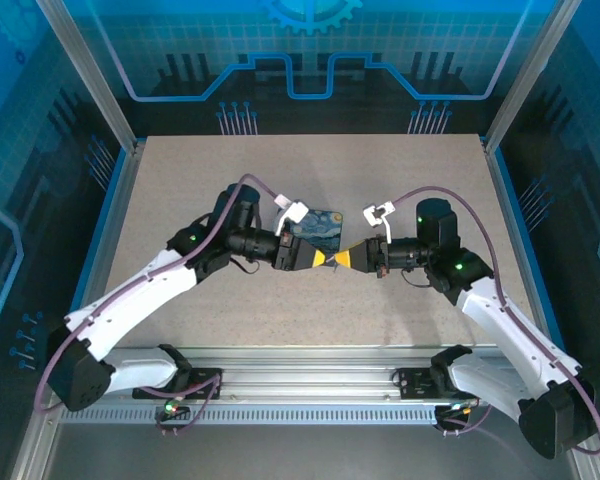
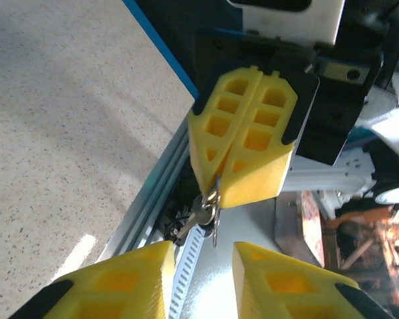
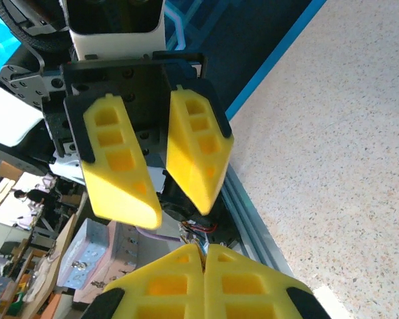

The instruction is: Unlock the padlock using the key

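Left gripper [image 1: 312, 258] & right gripper [image 1: 357, 258] meet tip to tip above mid counter [image 1: 280, 335], left one on the left. Key [image 2: 201, 216] hangs under right gripper's tip, btwn the 2. Flat object [image 1: 321, 226] sits just behind left gripper.

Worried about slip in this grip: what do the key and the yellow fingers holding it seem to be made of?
The key: apparently bare metal, silvery with bright glints, hanging with its ring. The fingers of the right gripper: matte yellow plastic, probably hard, judging by the moulded rectangular pockets and sharp edges; no rubber facing is visible.
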